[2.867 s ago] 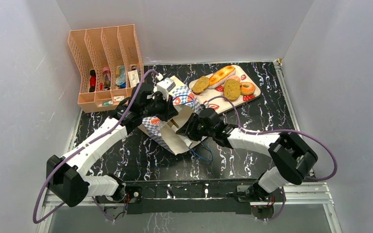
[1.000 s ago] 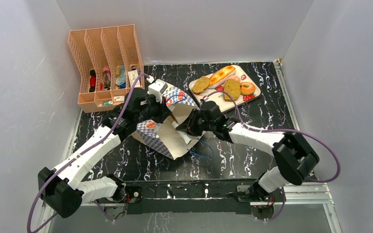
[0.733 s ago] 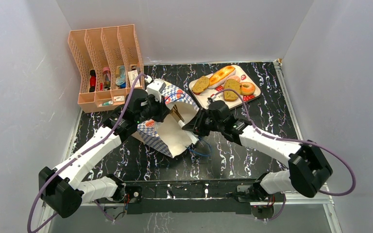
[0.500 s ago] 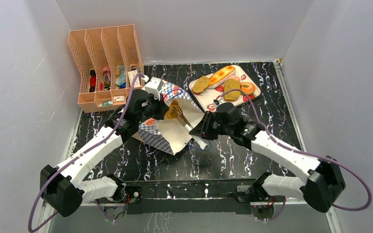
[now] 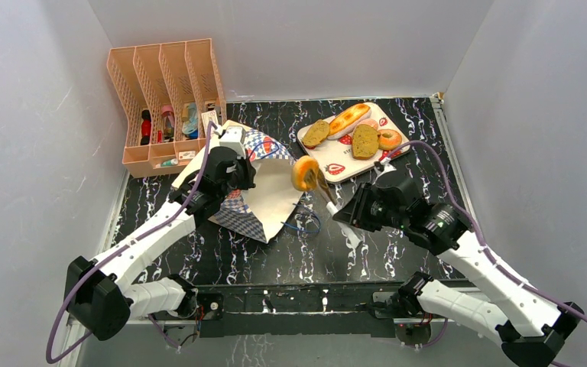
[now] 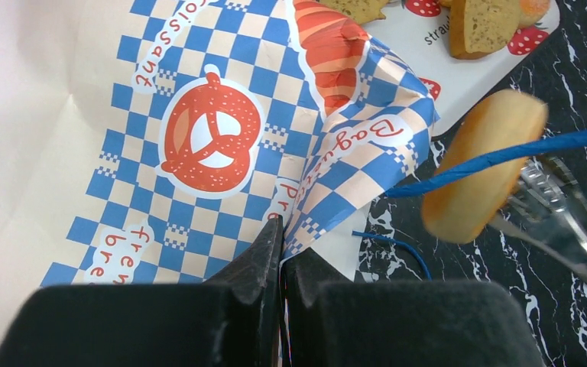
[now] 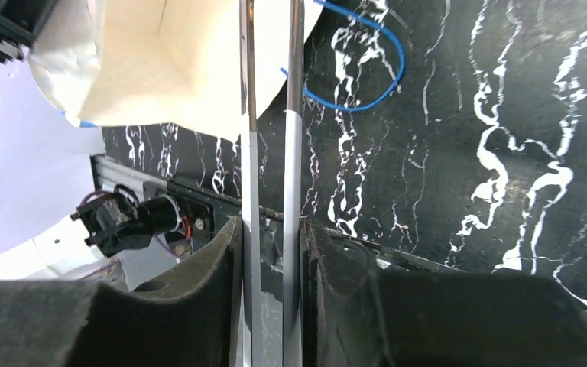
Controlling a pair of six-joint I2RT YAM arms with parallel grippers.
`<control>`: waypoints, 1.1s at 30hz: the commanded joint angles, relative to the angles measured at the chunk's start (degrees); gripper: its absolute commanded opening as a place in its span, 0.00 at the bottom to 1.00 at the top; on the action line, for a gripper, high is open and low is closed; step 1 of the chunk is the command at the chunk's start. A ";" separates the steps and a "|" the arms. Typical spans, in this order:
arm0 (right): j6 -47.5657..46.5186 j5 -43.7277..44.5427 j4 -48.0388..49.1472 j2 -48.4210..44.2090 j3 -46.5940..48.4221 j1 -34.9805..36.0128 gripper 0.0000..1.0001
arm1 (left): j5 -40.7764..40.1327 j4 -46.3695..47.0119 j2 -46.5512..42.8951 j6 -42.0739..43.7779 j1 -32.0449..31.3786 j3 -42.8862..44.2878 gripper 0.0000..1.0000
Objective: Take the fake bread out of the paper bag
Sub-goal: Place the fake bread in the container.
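Note:
The paper bag (image 5: 269, 195) lies on its side, mouth toward the right. My left gripper (image 5: 244, 173) is shut on its checkered rim (image 6: 214, 145), with the paper pinched between the closed jaws (image 6: 281, 229). My right gripper (image 5: 349, 212) is shut on metal tongs (image 5: 325, 193), also seen in the right wrist view (image 7: 271, 153). The tongs hold a golden ring-shaped bread (image 5: 304, 173) in the air just outside the bag mouth; it also shows in the left wrist view (image 6: 483, 164). A glazed loaf (image 5: 349, 118), a roll (image 5: 316, 132), a toast slice (image 5: 364, 140) and a donut (image 5: 389, 139) lie on the tray.
A strawberry-print tray (image 5: 335, 162) sits at the back right, just behind the held bread. A peach file rack (image 5: 167, 99) with small items stands at the back left. The bag's blue cord handle (image 5: 299, 225) trails on the black marbled table in front of the bag.
My right arm has pulled back to the right, and the tongs have drawn the ring-shaped bread out of the bag and up. The left gripper still grips the rim; the bag has sagged flatter.

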 commanded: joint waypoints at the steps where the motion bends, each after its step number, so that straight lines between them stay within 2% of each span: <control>1: 2.11 9.66 -2.87 -0.64 7.01 -0.11 0.00 | -4.97 -1.40 -1.87 -1.53 -0.13 -1.12 0.00; 7: 1.97 17.57 -4.15 4.18 12.23 -0.09 0.00 | -5.07 -3.57 -5.30 -1.11 -0.12 -0.99 0.00; 12: -0.03 21.95 -0.93 10.80 14.44 -0.97 0.00 | -2.73 -6.21 -7.73 -0.43 -0.13 0.97 0.00; 23: -4.76 15.86 8.35 26.99 17.32 -10.41 0.00 | 3.31 -16.88 -11.48 -1.67 -0.06 11.00 0.00; 33: -4.66 14.50 9.25 36.86 21.22 -12.08 0.00 | 6.61 -21.63 -13.82 -7.24 -0.06 16.25 0.00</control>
